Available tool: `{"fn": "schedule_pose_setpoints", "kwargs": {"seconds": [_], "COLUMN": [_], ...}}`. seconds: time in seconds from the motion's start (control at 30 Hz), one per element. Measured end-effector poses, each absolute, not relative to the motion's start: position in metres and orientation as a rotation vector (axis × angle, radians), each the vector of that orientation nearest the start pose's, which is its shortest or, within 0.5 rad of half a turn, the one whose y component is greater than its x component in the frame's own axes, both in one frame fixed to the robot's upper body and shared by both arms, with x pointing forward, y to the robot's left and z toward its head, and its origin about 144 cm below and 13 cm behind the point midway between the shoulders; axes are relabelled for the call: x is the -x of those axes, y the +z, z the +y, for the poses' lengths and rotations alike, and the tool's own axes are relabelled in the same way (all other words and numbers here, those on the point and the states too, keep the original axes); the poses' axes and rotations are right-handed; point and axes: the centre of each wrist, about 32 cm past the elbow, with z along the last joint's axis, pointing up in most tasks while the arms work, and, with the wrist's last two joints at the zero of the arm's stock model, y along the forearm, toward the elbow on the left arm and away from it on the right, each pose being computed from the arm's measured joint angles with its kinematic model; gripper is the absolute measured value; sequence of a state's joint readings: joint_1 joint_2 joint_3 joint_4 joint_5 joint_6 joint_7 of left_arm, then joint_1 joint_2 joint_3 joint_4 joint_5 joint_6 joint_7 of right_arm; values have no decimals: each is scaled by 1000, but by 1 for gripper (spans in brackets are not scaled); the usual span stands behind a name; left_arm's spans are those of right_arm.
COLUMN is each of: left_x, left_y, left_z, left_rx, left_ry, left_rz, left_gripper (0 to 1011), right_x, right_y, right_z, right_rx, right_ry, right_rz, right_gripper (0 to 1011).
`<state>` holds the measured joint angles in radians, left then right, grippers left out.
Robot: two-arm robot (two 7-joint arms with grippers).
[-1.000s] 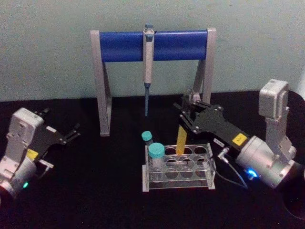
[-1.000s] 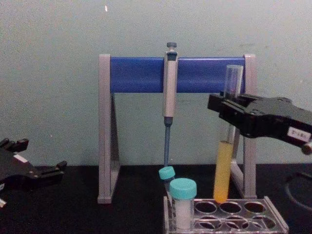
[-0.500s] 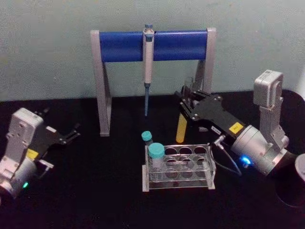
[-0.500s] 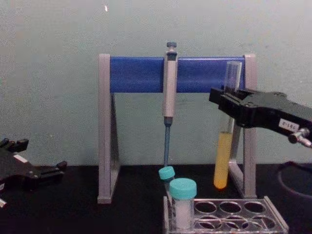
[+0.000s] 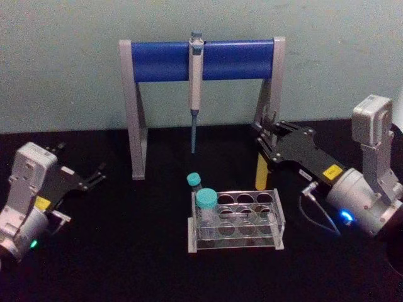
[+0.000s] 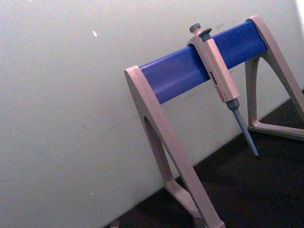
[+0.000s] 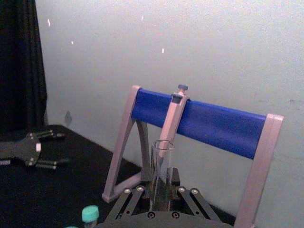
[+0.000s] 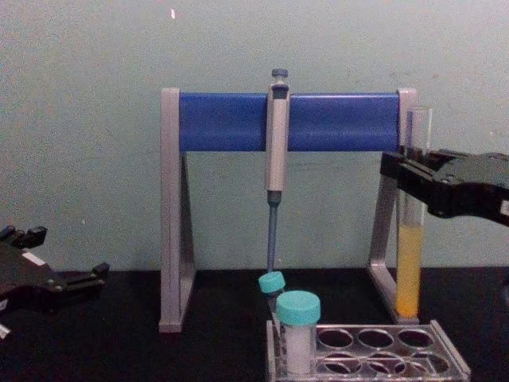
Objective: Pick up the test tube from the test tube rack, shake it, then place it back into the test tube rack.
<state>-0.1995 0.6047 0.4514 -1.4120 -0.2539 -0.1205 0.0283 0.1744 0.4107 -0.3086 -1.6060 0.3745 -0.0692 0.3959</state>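
The test tube [image 8: 408, 267], out of the test tube rack [image 5: 279, 217], is clamped in the right gripper [image 8: 409, 179]. Shaking and replacement are judged outstanding. The left gripper [image 5: 94, 175] is parked at the left, fingers apart.

- The head camera looks forward and down onto the black worktop [image 5: 126, 264], with the wall [image 5: 63, 75] behind.
- The chest camera sits lower and closer, facing the blue-barred stand [image 8: 223, 121] level-on.
- The left wrist camera looks up at that stand, tilted.
- The right wrist camera peers past the right pincer [image 7: 160, 192] and the test tube [image 7: 160, 166]; all four views share the stand.
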Motion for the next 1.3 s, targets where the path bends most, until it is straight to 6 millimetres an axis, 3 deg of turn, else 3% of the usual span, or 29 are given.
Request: {"fn": "schedule_pose_setpoints", "kwargs": {"seconds": [0.47,1.03,1.3], "left_x": [-489,-489,-489], "left_y": [1140,1140,1140], "left_z": [310,310,310], "left_rx": [-304,-305,-304], "left_ry": [1248,1248,1248], "left_rz": [-285,-285,-285], "left_gripper": [1001,1001,1001], "right_x": [-469,-506,-508], "right_y": [1203,1192,1191], "right_z": [-251,-229,-230], "right_rx": [-21,-140,-134], "right_ry": [-772,-785,-823], "right_rz": [-93,-117,-143], "right_gripper": [235,235,235]}}
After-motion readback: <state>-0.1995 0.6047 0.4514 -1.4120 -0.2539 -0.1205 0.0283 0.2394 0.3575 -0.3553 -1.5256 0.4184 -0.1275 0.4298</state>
